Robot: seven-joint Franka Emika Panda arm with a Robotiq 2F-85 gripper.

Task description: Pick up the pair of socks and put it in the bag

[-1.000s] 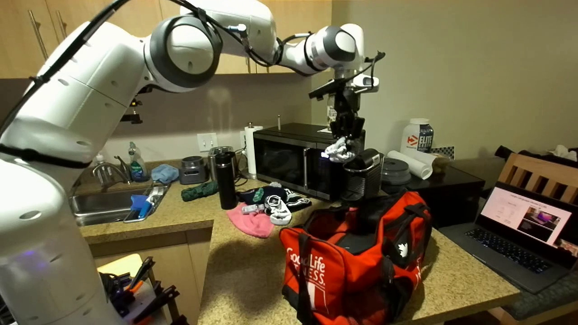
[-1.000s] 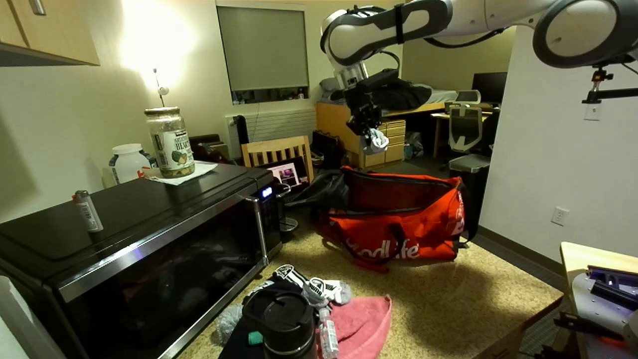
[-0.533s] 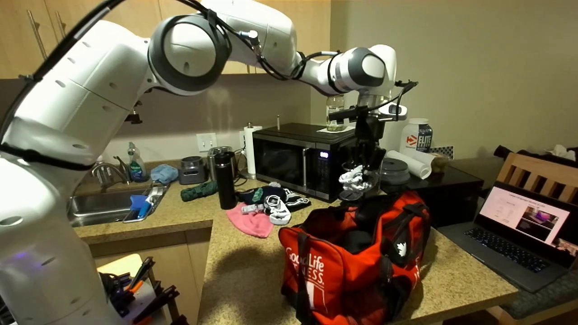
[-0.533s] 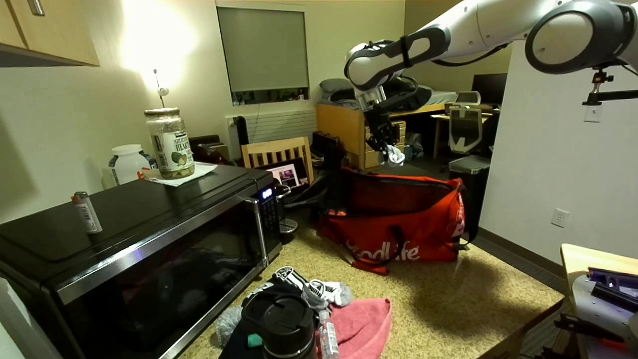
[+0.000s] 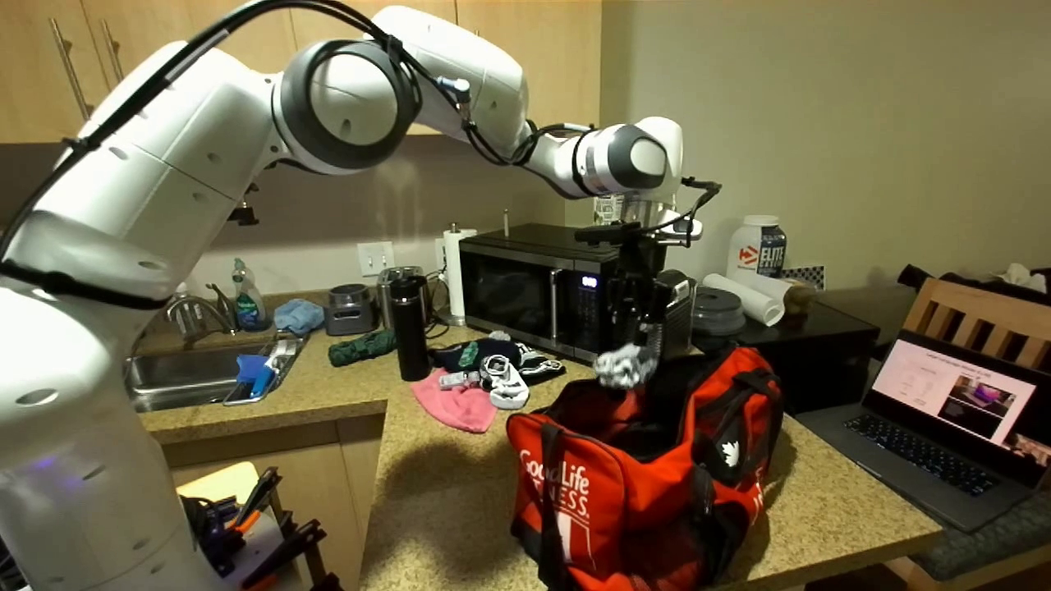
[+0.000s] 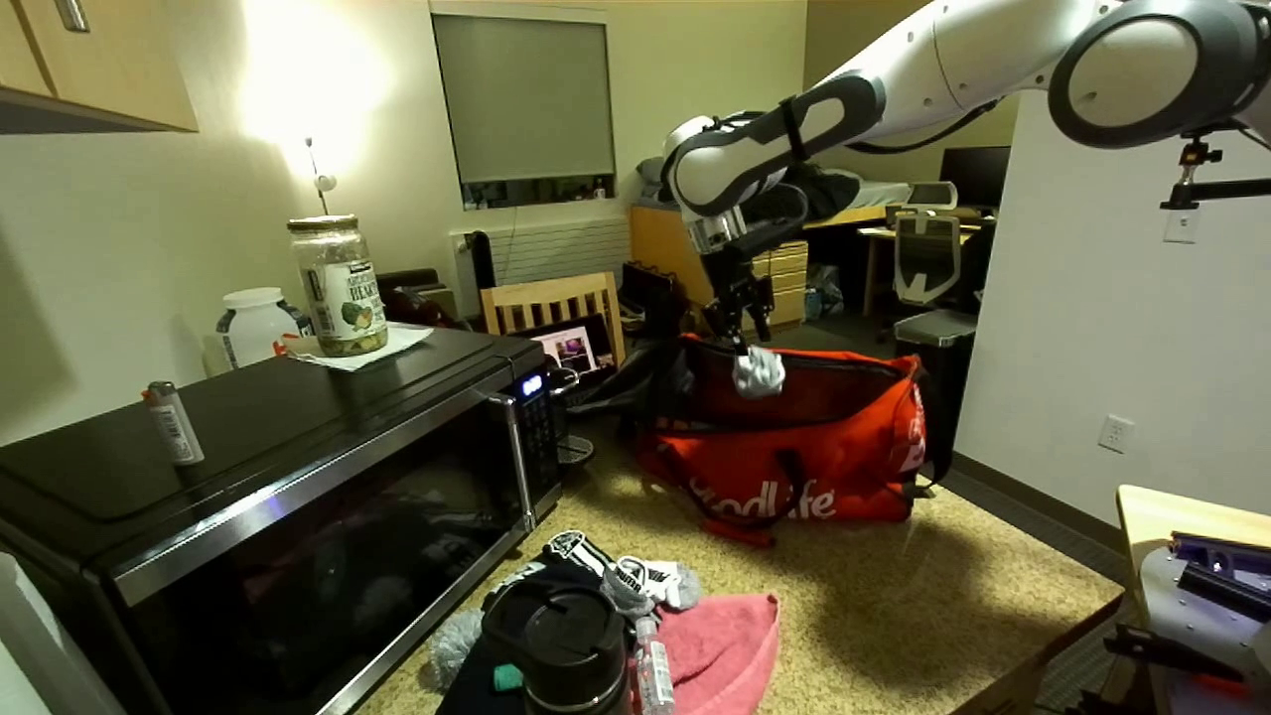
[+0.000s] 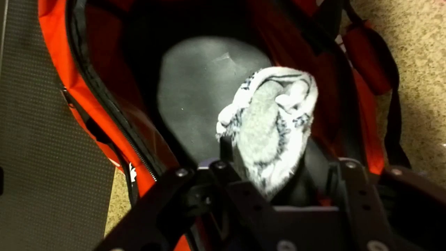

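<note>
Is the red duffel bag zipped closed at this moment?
No, the wrist view shows the red duffel bag with its top wide open and its inside exposed.

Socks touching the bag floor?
Apart: in an exterior view, the socks are at the mouth of the bag, inner wall showing beneath. Wrist view: bag floor lies beyond.

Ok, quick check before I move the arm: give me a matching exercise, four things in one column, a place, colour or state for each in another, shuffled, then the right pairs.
Things
1. bag
2. socks at its opening
3. tool
4. jar

Place, colour or state
A. on top of the microwave
B. soft, white and grey
C. jaws apart
D. red and black, top open

Right pairs: 1-D, 2-B, 3-C, 4-A
</note>
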